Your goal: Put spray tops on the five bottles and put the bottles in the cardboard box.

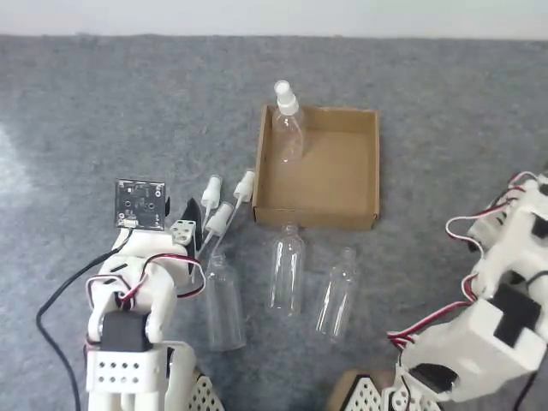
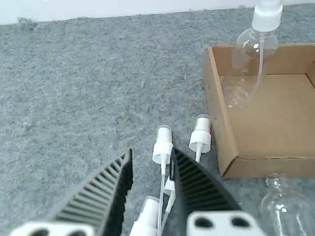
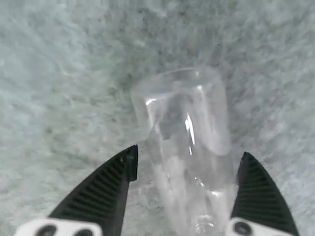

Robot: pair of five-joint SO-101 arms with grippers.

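A cardboard box [image 1: 364,167] is set open on the grey carpeted surface [image 1: 128,103]. Inside it, a capped bottle [image 1: 289,137] is leaned into the far corner on the left arm's side, with its white spray top [image 1: 284,94] raised above the box rim. In front of the box, three uncapped bottles are laid on their sides with their necks toward it: the bottle nearest the left arm [image 1: 224,300], the middle bottle [image 1: 285,267] and the third bottle [image 1: 336,293]. Four loose spray tops [image 1: 220,218] are gathered just beside the box's near corner. The left end effector [image 2: 151,156] is held low over these tops with a moderate gap between its fingers; the thin dip tube of one spray top [image 2: 163,145] is seen running between them, but nothing is clamped. Another spray top [image 2: 200,135] lies beside it, nearer the box wall. The right end effector [image 3: 189,153] is spread wide, and a clear bottle [image 3: 182,123] lies between its fingers; whether either finger touches it cannot be told.
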